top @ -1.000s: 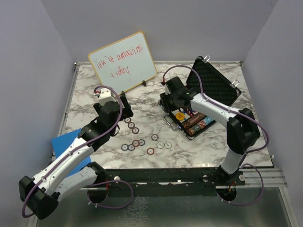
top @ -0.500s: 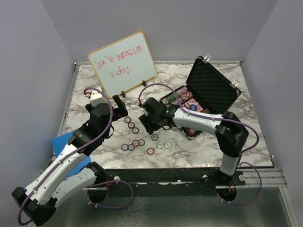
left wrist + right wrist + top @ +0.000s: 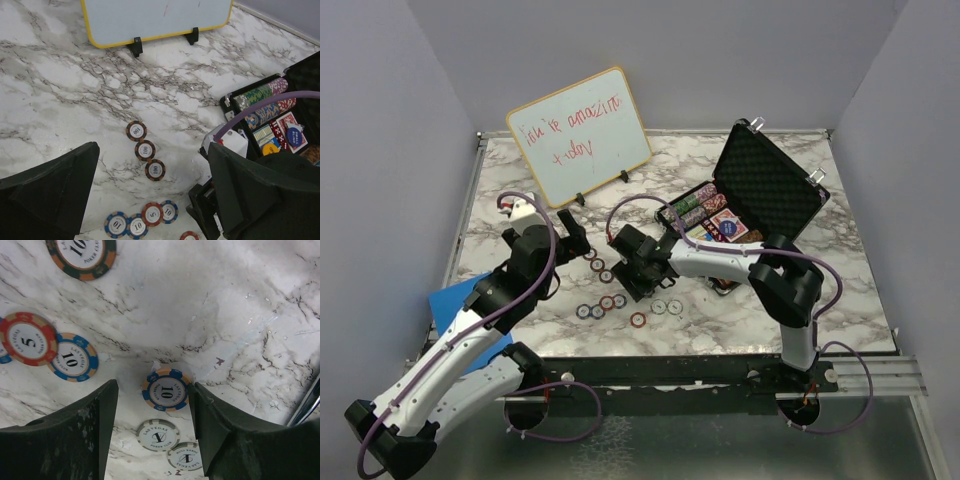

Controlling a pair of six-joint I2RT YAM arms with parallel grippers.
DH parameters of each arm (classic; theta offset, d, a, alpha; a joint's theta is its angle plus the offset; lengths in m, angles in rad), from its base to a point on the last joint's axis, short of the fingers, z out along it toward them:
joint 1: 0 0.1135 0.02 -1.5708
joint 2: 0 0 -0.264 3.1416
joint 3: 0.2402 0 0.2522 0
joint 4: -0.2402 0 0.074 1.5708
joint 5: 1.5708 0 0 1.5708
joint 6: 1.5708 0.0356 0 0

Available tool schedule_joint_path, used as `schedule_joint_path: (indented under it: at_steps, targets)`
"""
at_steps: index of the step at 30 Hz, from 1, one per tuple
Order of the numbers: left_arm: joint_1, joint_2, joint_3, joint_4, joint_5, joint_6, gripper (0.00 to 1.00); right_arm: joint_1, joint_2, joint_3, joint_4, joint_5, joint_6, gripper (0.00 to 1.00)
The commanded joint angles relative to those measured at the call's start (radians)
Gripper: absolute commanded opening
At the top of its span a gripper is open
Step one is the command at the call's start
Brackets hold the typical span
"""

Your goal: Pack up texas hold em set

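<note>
A: Left side first. What's new?
B: Little. The left gripper (image 3: 153, 149) hangs wide open and empty above the marble table (image 3: 60, 80), same as a second ago. Its arm has only crept left and slightly back. Under it lies a slanted row of three brown 100 chips (image 3: 145, 150).
A: Have the loose chips moved?
B: No. The brown row, the mixed cluster (image 3: 597, 311) nearer the arms, the red-rimmed single (image 3: 637, 320) and the two white chips (image 3: 660, 307) all lie where they lay.
A: So the right arm is the change.
B: Yes. A second ago it was over the briefcase (image 3: 775, 185). It has swung left across the table, jaws spreading on the way. Now the right gripper (image 3: 152, 392) is open and low over the marble, one finger each side of a blue 10 chip (image 3: 166, 390). A gap shows on the left side only, so nothing is gripped.
A: Meaning?
B: Probably the next pick is starting. The blue 10 chip looks like the target and needs a close. It's a flat chip on slick marble, so it may skid out.
A: And the case?
B: Far right, lid up, with chip rows (image 3: 260, 95), a red card deck (image 3: 281, 126) and an orange-yellow disc (image 3: 270, 148) inside. Many chips are out, so packing looks well short of done.
</note>
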Motion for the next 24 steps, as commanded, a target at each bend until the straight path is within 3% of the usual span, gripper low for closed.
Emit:
schedule_joint_path:
  at_steps: [1,15,24]
  targets:
    - [0.003,-0.017,-0.039,-0.003,0.026,-0.04,0.99,0.007,0.029,-0.023,-0.049,0.034,0.021,0.65]
    - [0.004,-0.044,-0.086,0.007,0.036,-0.054,0.99,0.005,0.082,-0.045,-0.049,0.09,0.079,0.64]
    - [0.003,-0.049,-0.091,0.007,0.034,-0.054,0.99,0.006,-0.04,-0.034,-0.048,0.152,0.091,0.67]
